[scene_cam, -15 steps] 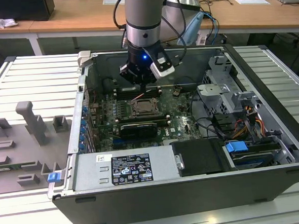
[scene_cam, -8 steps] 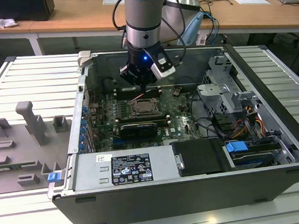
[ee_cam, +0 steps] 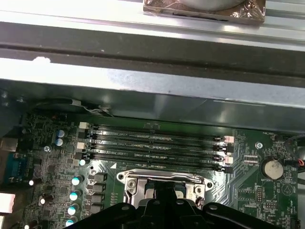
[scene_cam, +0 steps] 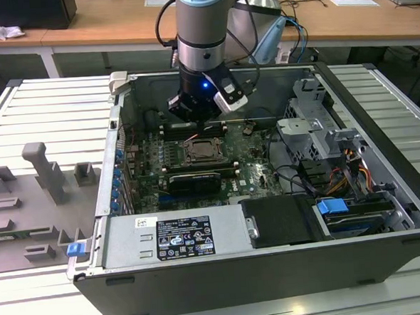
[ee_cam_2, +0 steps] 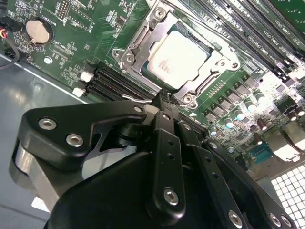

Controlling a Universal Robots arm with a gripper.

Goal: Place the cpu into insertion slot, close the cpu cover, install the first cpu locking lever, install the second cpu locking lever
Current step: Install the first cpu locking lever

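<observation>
In the dark-grey computer case point(scene_cam: 203, 279), the pale silvery square cpu point(ee_cam_2: 177, 56) lies in the silver-rimmed insertion slot point(ee_cam_2: 125, 58) — shiny cpu cover point(ee_cam_2: 217, 64) flat over it. The black gripper point(ee_cam_2: 162, 98), clenched empty, hovers beside.

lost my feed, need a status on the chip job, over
Gripper shut, tips at the socket's edge. Chip seated in the socket, cover down over it. Nothing lying on the socket.

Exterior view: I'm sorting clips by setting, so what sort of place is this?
Probably a robotics lab or workshop: an open computer case sits on a slatted metal table beside grey fixture blocks, with wooden desks behind.
</observation>
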